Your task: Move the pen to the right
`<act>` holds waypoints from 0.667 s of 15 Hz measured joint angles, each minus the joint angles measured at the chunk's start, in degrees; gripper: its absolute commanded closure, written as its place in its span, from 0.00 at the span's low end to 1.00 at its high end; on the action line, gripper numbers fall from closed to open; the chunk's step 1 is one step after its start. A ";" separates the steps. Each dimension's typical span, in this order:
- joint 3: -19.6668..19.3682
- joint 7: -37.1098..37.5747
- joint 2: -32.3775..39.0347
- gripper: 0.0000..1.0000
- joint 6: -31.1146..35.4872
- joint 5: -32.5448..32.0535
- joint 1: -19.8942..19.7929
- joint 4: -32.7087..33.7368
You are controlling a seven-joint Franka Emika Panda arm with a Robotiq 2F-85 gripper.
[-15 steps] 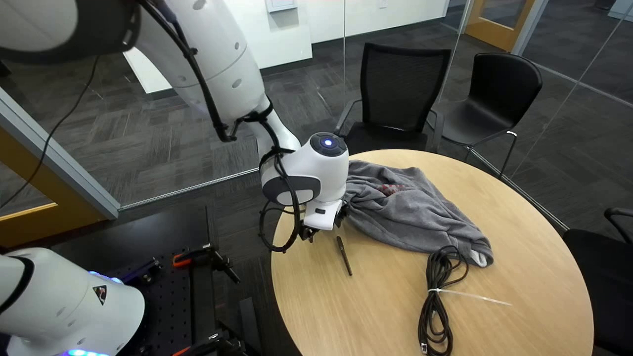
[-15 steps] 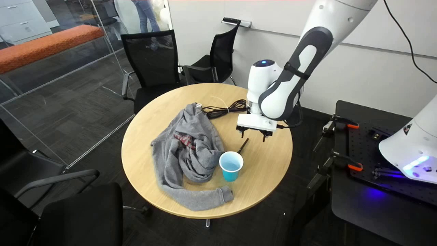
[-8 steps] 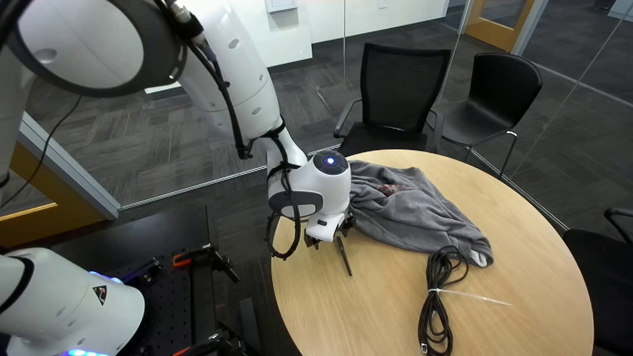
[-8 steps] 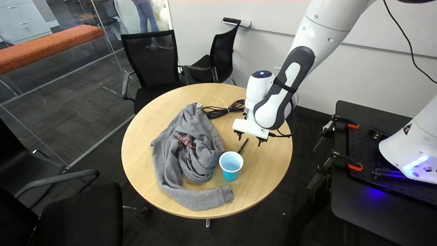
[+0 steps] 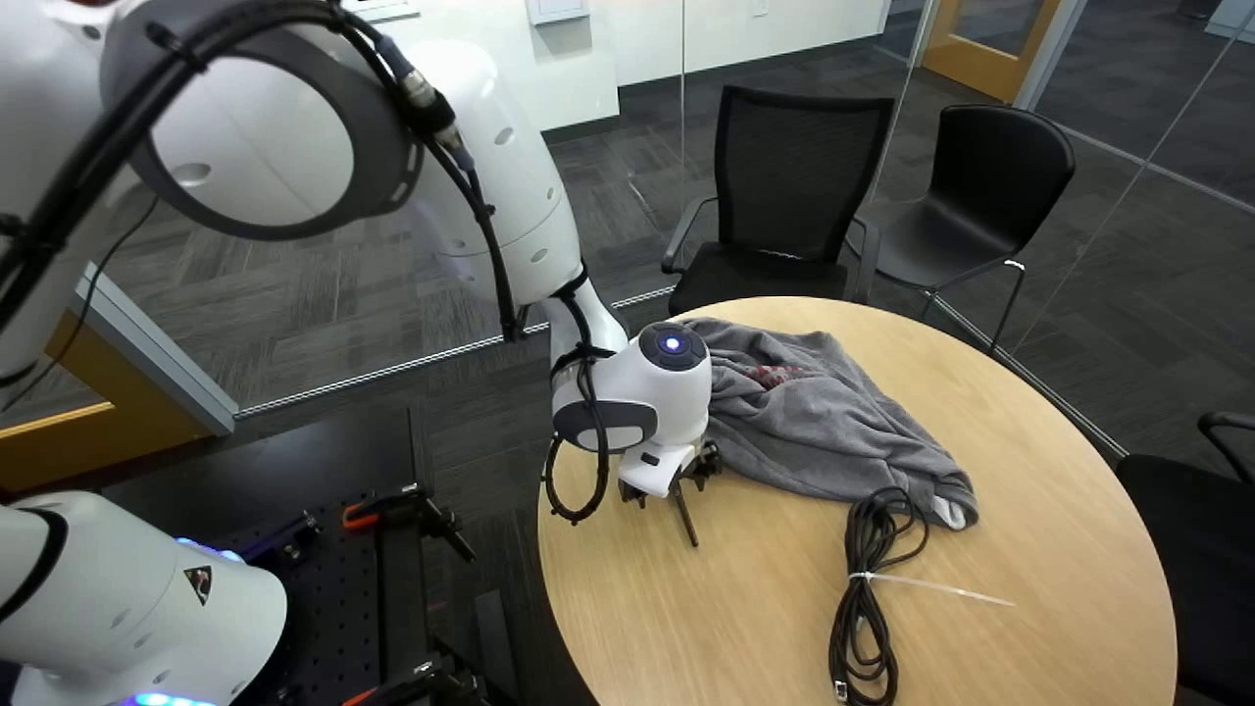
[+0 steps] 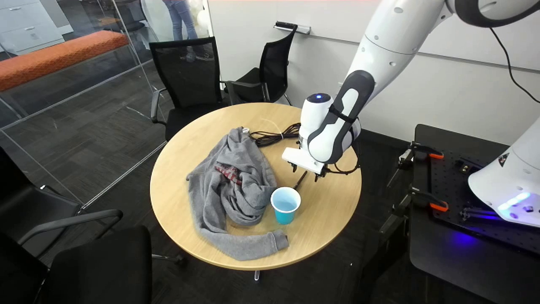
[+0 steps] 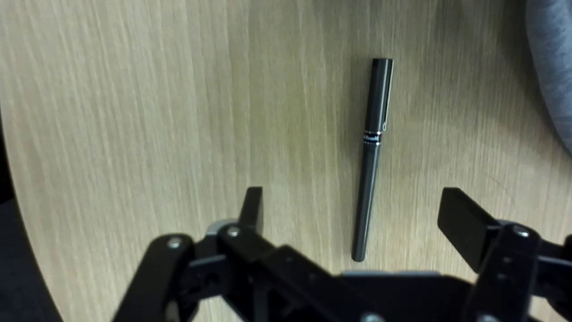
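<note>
The pen (image 7: 371,156) is a thin dark stick with a clip, lying flat on the wooden table. In the wrist view it runs nearly upright, and its lower end lies between the fingers as seen from above. My gripper (image 7: 353,203) is open and empty, its fingers on either side of the pen and apart from it. In both exterior views the gripper (image 5: 670,494) (image 6: 305,174) hovers low above the pen (image 5: 685,517) (image 6: 301,180). In an exterior view, the gripper hides the pen's far end. The exact height of the fingertips is hard to tell.
A grey cloth (image 6: 236,198) lies beside the pen; its edge (image 7: 554,62) shows in the wrist view. A blue cup (image 6: 285,207) stands close to one end of the pen. A coiled black cable (image 5: 868,598) lies on the round table (image 5: 765,628).
The arm has come down and moved inward over the table, bringing the open gripper over the pen. The pen, cup, cloth and cable have not moved.
</note>
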 measured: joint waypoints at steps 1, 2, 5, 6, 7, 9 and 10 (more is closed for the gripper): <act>-0.27 0.62 0.72 0.00 0.00 0.00 0.03 0.72; -0.53 0.92 1.45 0.00 0.00 0.00 0.08 1.48; -0.92 1.75 3.69 0.00 0.00 0.00 0.22 3.87; -0.92 1.75 4.37 0.00 0.00 0.00 0.22 4.62; -0.92 1.76 5.01 0.03 -0.01 0.00 0.23 5.33; -0.92 1.76 6.11 0.07 -0.01 0.00 0.23 6.60; -0.92 1.76 6.57 0.13 -0.02 0.00 0.23 7.13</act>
